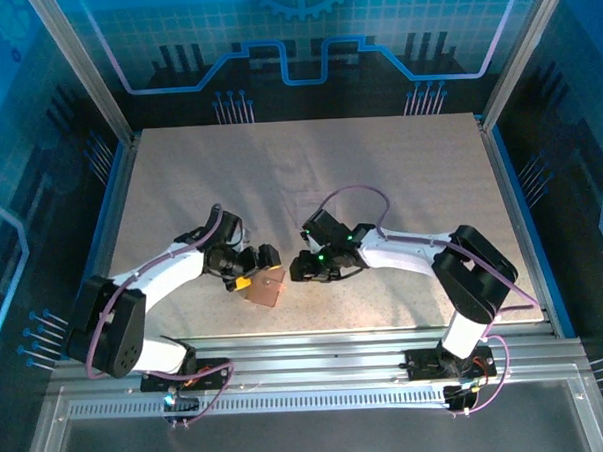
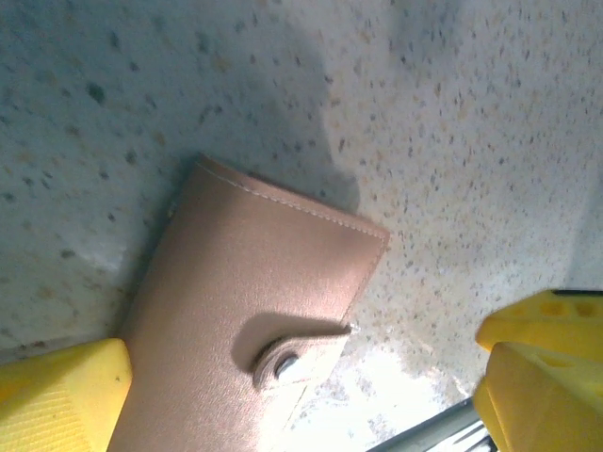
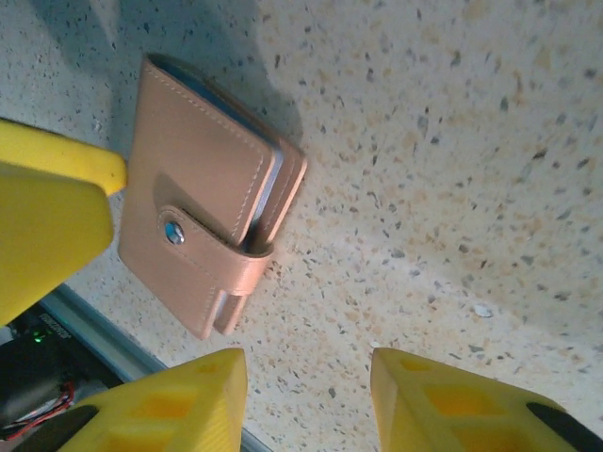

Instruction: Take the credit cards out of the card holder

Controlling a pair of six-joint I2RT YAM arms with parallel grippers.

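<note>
Top: wallet (image 1: 267, 286) is lying shut between left gripper (image 1: 255, 272) and right gripper (image 1: 298, 267). Left wrist: jaws hanging wide apart over it. Right wrist: jaws sitting apart, empty, beside it. Guessing we're opening it, snap (image 3: 174, 232) needs popping next.

The wallet (image 3: 203, 188) is tan-brown, a pinkish tan under the glare, with pale stitching along its edges and a sliver of what looks like grey-blue lining. Its snap (image 3: 173, 233) is silvery with a blue glint. The table (image 3: 452, 141) is pale beige, speckled with dark grey and rusty flecks. The fingers (image 3: 179, 410) are bright yellow. The arms (image 1: 403, 250) are white and black, their cables (image 1: 355, 192) purple — the back wall (image 1: 304, 46) blue with a circuit-line pattern.
</note>
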